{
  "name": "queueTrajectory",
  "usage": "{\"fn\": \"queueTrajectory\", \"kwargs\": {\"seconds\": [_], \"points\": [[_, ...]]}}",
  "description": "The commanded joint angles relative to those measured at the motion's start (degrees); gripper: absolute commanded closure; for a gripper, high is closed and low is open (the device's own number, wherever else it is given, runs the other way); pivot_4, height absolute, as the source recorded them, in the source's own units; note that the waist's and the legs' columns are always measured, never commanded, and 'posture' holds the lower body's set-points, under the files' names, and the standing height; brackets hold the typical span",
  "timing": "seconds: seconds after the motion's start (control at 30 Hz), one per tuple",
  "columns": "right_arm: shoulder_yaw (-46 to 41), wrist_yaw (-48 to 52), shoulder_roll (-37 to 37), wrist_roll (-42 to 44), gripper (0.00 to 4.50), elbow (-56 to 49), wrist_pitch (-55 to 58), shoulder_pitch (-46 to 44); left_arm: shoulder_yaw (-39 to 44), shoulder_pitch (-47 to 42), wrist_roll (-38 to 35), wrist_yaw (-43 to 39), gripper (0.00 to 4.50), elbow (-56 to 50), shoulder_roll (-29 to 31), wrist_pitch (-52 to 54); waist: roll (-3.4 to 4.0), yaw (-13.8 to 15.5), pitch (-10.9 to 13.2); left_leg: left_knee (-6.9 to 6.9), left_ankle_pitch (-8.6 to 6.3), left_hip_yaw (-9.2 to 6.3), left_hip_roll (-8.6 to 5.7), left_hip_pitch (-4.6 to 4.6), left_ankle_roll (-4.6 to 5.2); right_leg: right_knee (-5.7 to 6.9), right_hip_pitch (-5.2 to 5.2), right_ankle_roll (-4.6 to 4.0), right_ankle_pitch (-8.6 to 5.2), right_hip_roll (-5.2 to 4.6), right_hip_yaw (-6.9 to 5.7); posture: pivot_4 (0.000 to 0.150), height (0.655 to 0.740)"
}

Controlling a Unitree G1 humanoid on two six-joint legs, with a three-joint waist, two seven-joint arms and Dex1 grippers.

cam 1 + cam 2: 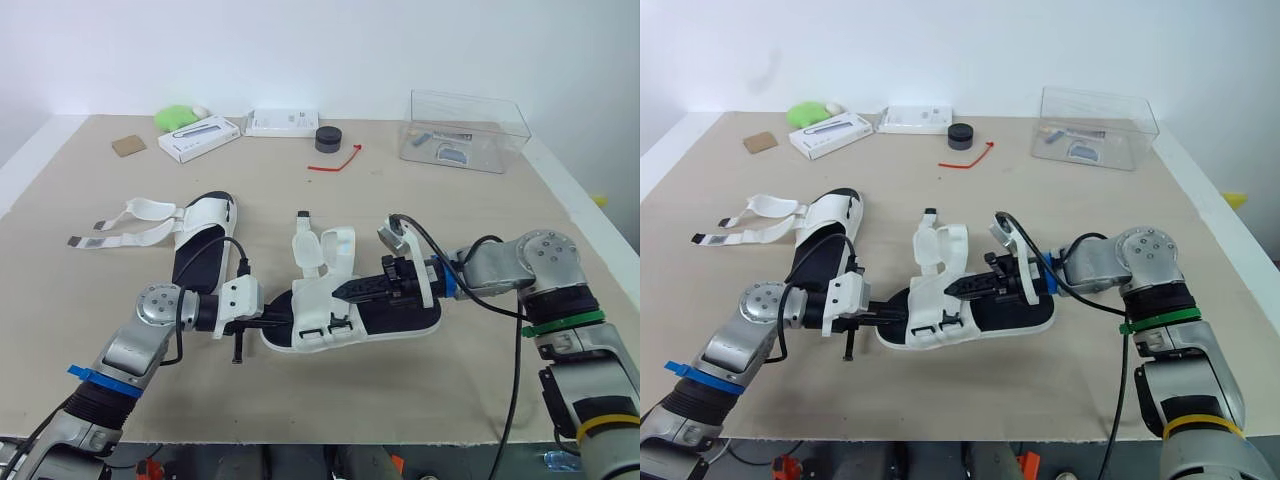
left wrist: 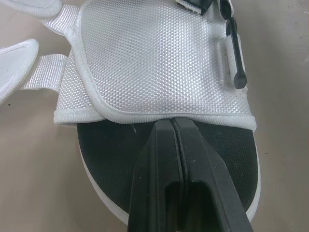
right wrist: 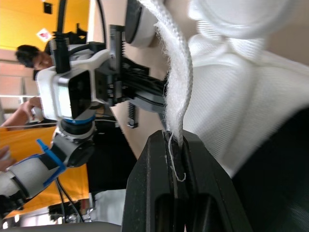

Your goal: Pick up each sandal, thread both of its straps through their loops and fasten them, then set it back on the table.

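One white mesh sandal lies on the beige table: our left hand is clenched at its end, and our right hand pinches its white woven strap. We should feed it slowly toward the loop.

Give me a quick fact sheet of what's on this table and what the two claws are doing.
Near sandal: lying on the table between both claws, straps unfastened and standing up.
Left claw: shut, tip against the edge of that sandal's white upper.
Right claw: shut on the edge of a white strap of that sandal.
Second sandal: farther off on the robot's left, straps spread open, untouched.
Far side: clear box, white boxes, black disc, red tie.
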Motion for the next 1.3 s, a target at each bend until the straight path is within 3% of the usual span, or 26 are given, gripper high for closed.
{"fn": "queueTrajectory", "kwargs": {"seconds": [0.03, 1.3], "points": [[0.2, 0.4, -1.0, 1.3, 4.41, -1.9, 0.2, 0.2, -1.8, 1.0, 2.1, -0.2, 4.50, 0.7, 0.2, 0.2, 0.00, 0.0, 0.0, 0.00, 0.00, 0.00, 0.00, 0.00, 0.01, 0.00, 0.00, 0.00, 0.00, 0.00, 0.00, 0.150, 0.7400], [-0.1, 5.0, -1.0, 1.3, 4.41, -0.8, 1.6, -2.9, -3.0, 0.9, 2.5, 0.0, 4.50, 1.2, -0.7, -0.3, 0.04, 0.0, 0.0, 0.01, -0.06, 0.00, -0.01, -0.10, 0.11, -0.26, 0.01, -0.17, 0.28, -0.01, -0.02, 0.150, 0.7400]]}}
